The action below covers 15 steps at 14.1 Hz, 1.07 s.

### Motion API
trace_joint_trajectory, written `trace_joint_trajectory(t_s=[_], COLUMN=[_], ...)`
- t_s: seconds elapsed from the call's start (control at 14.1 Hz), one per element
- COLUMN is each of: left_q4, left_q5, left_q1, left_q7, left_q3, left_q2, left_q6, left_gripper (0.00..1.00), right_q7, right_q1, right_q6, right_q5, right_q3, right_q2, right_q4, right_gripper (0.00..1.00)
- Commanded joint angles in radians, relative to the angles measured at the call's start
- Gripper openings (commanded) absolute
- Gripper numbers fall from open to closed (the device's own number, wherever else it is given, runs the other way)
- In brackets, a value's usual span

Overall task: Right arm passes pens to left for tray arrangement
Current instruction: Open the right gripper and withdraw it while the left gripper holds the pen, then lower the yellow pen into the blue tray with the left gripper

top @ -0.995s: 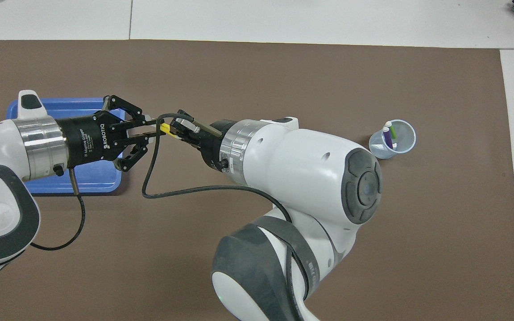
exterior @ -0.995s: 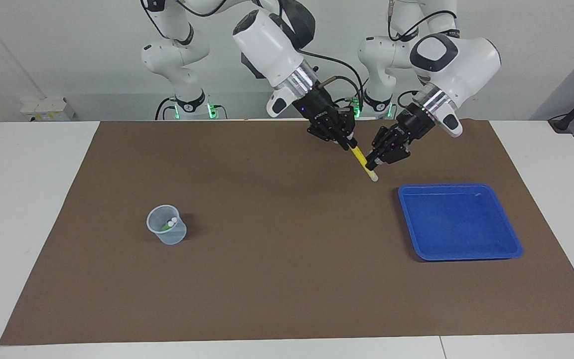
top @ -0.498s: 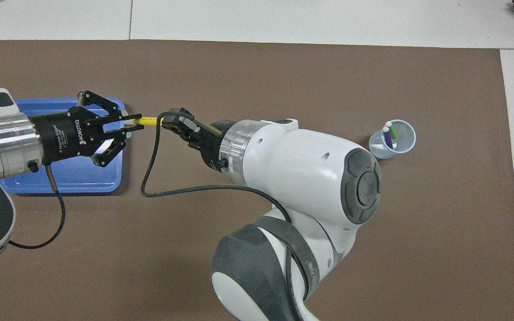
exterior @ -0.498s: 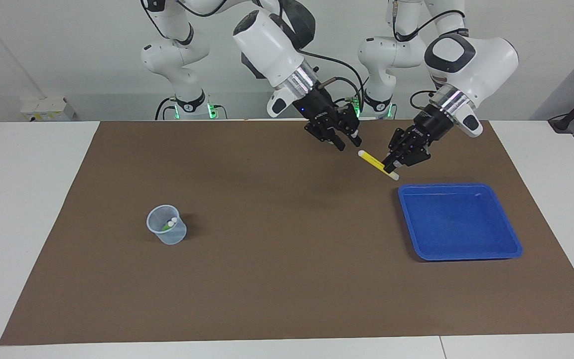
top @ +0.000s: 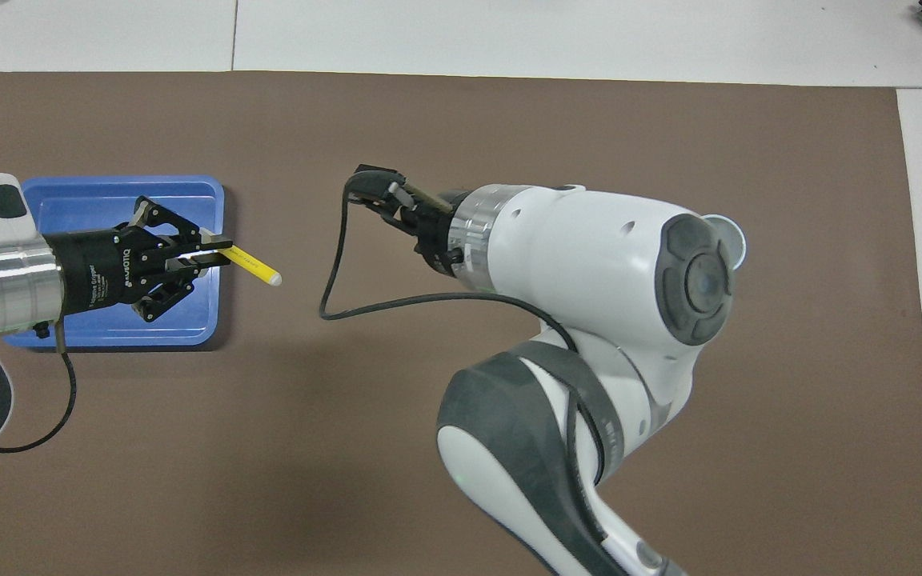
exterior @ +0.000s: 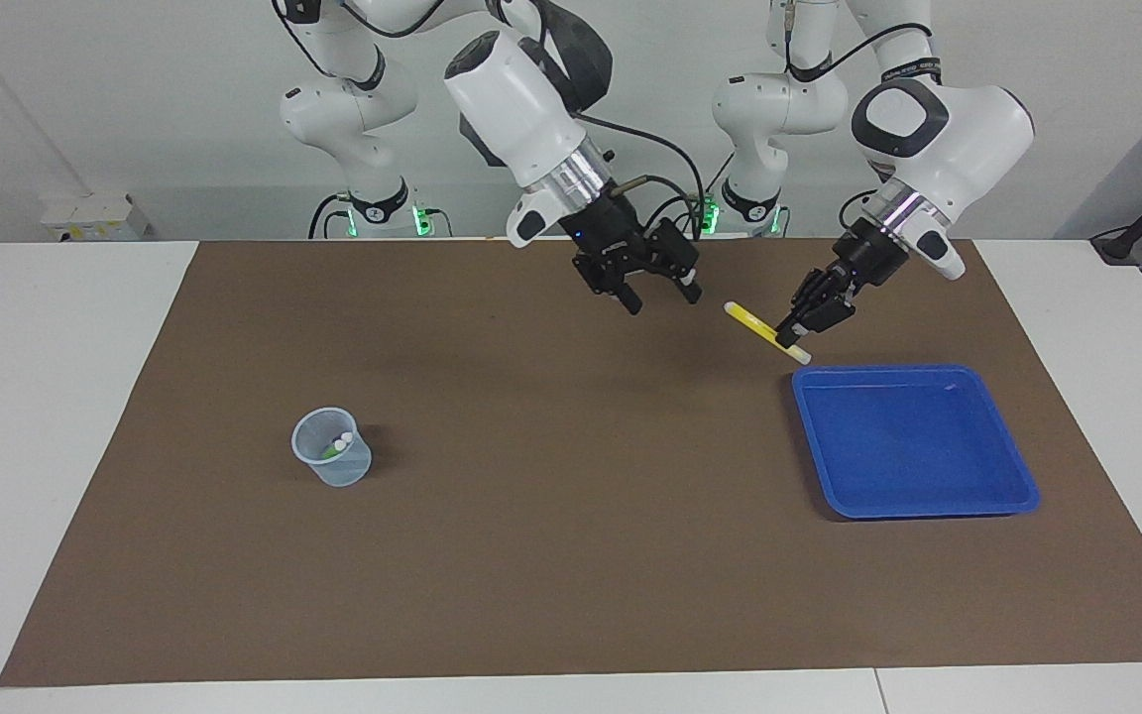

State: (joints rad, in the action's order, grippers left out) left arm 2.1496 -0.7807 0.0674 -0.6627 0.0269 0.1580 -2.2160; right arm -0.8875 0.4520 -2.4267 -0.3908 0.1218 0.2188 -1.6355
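My left gripper (exterior: pixel 797 332) is shut on the yellow pen (exterior: pixel 762 328) and holds it slanted in the air, its pale cap end just over the tray's corner nearest the robots. The blue tray (exterior: pixel 913 446) lies on the mat toward the left arm's end. In the overhead view the left gripper (top: pixel 217 252) holds the pen (top: pixel 251 267) over the tray's (top: pixel 109 200) edge. My right gripper (exterior: pixel 660 297) is open and empty, raised over the mat's middle; it also shows in the overhead view (top: pixel 377 188). A green pen (exterior: pixel 331 451) and two whitish cap ends show in the cup; the purple pen's body is hidden.
A small clear plastic cup (exterior: pixel 332 460) stands on the brown mat (exterior: pixel 551 516) toward the right arm's end. In the overhead view the right arm covers it except a bit of rim (top: pixel 737 236). White table (exterior: pixel 56 397) borders the mat.
The right gripper let go of the yellow pen, opened and drew back toward its own end. The left gripper, shut on the pen, carried it toward the tray.
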Motion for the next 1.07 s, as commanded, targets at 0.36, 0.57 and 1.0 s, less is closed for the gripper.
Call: trace_joint_trajectory(t_s=[0.36,0.57,1.0], left_q4=[0.015,-0.062,-0.151], left_q5=[0.334,0.417,0.578], left_q1=[-0.181,-0.234,-0.219], left_q7=[0.678,0.799,0.805], left_q3=[0.002,0.004,0.004], left_q2=[-0.055,-0.142,-0.198], left_q6=[0.104,0.105,0.138], left_gripper=[0.00,0.00,0.00], right_q7=[0.335,0.332,0.328], right_q1=[-0.289,-0.328,-0.335], right_q6=[0.290,0.353,0.446], right_q5=[0.212,0.352,0.552], right_q3=[0.012,0.013,0.007], right_q2=[-0.015,0.034,0.106], right_q4=[-0.020,-0.004,0.019], right_gripper=[1.00,1.00,1.00])
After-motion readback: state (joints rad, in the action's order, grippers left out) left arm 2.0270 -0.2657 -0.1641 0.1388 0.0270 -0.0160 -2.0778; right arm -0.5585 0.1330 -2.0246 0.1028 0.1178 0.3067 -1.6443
